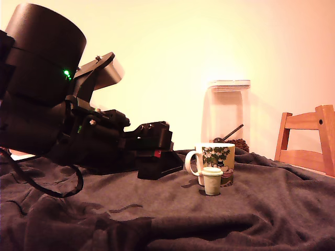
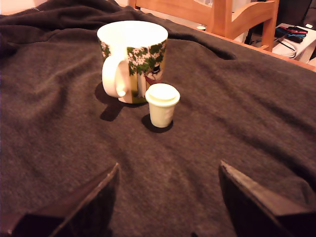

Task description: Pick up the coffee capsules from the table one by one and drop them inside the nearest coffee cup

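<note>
One black angular hand (image 2: 168,197), fingers spread and empty, low over wrinkled charcoal cloth on the tabletop (image 1: 251,209); then one glossy white printed coffee cup (image 1: 216,162), one tapered olive coffee capsule (image 1: 212,181) upright just before it.

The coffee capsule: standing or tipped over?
Standing. The coffee capsule rests on its narrow end on the cloth, wide cream rim up, beside the mug.
</note>
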